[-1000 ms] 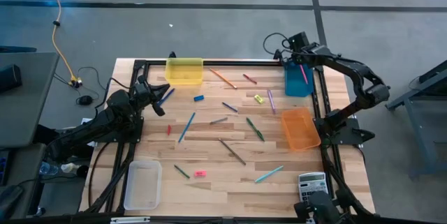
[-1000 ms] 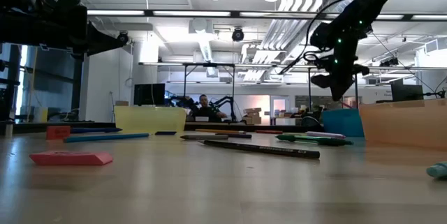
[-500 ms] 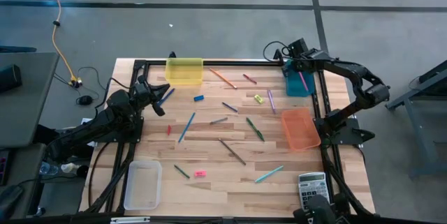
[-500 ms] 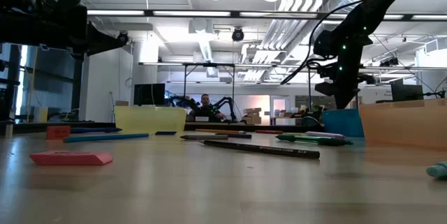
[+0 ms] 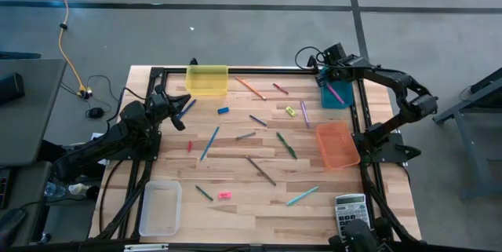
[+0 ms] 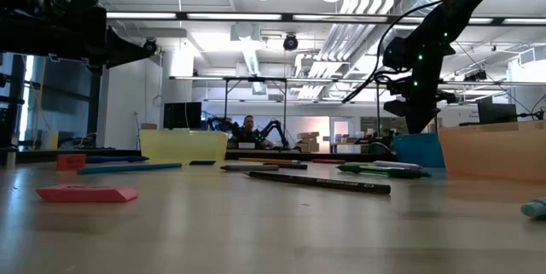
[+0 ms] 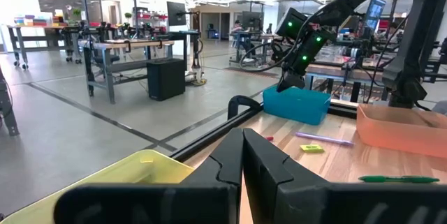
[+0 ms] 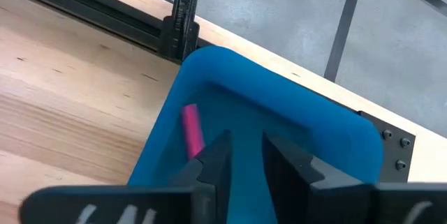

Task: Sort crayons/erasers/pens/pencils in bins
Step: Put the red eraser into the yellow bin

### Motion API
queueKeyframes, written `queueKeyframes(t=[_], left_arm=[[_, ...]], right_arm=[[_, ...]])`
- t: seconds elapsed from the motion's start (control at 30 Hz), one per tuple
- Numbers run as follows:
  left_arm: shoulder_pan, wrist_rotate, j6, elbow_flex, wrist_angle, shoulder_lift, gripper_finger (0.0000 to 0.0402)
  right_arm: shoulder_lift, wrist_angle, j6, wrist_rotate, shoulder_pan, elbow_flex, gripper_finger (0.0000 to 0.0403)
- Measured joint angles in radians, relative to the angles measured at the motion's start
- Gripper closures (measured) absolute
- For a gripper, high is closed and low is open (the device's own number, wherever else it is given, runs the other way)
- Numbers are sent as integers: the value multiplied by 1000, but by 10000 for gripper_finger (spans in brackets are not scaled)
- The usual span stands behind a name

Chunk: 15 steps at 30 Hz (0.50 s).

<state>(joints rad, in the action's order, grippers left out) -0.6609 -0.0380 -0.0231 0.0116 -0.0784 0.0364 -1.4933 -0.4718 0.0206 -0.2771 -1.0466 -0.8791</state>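
Bins: the teal bin [image 5: 336,95] is seen at the upper right of the high view, with a pink stick [image 8: 192,130] lying inside it. The right gripper [image 8: 242,155] is held directly above it, fingers slightly parted, nothing clamped.

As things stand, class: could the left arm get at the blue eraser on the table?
Probably yes: the left gripper, shut, hovers near the yellow bin, and the blue eraser lies close by on bare wood with nothing between them.

Calculator [image 5: 350,206] (grey) at table [image 5: 235,205] corner.
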Motion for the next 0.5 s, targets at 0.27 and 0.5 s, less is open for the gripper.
queueKeyframes(t=[0.27, 0.5], left_arm=[[0, 0, 0, 0, 0, 0, 401], [0, 0, 0, 0, 0, 0, 401]], right_arm=[[27, -40, -53, 93, 9, -15, 336], [175, 118, -113, 294, 87, 27, 397]])
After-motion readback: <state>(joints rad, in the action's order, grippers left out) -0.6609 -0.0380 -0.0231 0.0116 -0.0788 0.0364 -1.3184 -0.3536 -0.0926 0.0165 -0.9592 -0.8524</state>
